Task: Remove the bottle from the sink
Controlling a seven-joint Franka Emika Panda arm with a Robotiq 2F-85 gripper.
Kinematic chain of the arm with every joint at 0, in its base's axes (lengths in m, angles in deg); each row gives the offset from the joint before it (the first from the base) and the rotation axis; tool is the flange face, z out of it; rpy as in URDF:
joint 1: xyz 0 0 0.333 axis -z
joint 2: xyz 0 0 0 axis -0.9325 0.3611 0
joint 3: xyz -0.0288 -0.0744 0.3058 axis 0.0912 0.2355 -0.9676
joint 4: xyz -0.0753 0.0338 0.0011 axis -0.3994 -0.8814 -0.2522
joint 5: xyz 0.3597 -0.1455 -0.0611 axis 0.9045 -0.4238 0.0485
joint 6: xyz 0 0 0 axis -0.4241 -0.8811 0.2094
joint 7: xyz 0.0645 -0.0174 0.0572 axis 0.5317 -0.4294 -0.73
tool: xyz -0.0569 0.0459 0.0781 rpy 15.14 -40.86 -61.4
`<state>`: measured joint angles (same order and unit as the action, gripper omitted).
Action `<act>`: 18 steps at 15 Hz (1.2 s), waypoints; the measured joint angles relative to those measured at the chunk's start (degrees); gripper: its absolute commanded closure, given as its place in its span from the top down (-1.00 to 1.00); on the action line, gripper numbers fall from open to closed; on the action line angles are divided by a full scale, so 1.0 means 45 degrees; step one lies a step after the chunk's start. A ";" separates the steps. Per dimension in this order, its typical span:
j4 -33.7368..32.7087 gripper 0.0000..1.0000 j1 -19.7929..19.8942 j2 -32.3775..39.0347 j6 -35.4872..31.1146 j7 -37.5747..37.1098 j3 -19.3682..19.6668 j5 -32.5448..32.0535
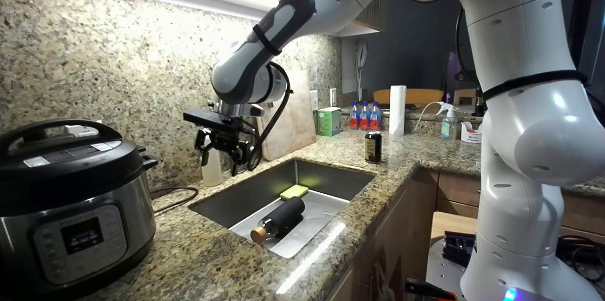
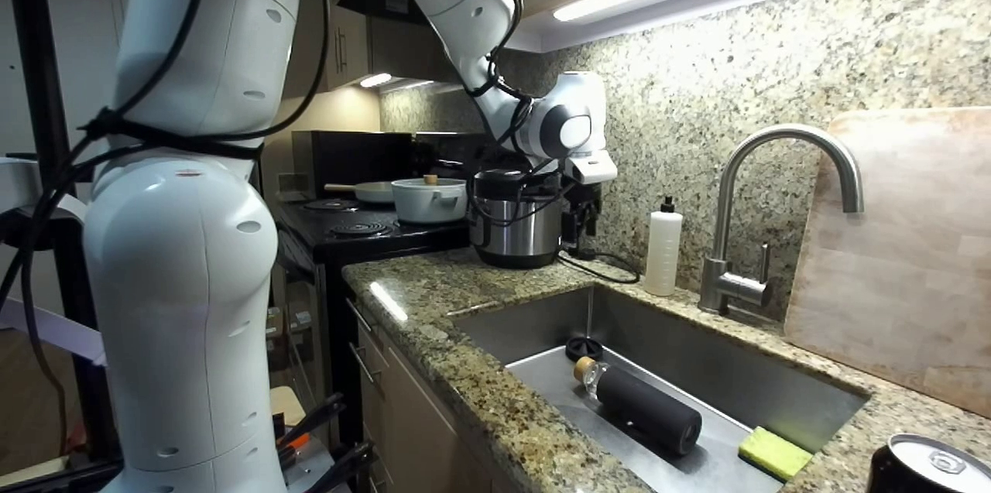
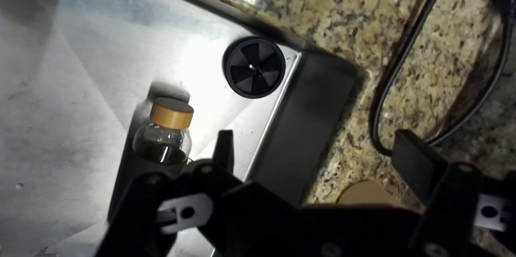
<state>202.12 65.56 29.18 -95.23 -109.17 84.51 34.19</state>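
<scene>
The bottle [image 1: 289, 211] is black with a tan cap [image 1: 258, 235], the sponge [image 1: 294, 191] yellow-green, the sink [image 1: 327, 202] silver-grey, the counter [image 1: 208, 249] speckled gold, brown and black, the hand [image 3: 318, 154] black.

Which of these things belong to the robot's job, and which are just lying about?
Part of the job:
Rectangular stainless-steel sink
Dark cylindrical bottle, lying on its side inside, to be taken out
Black two-fingered gripper, open, holding nothing

Just lying about, among others:
Flat yellow-green sponge, also inside
Black cylindrical drink can
Translucent white plastic bottle
Round silver-and-black cooker
Pale rectangular cutting board
</scene>
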 measured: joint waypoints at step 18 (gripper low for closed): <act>0.1994 1.00 -0.1808 0.0443 -0.5022 -0.9492 0.4305 -0.0179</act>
<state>211.10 57.42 31.17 -117.83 -151.89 103.88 33.39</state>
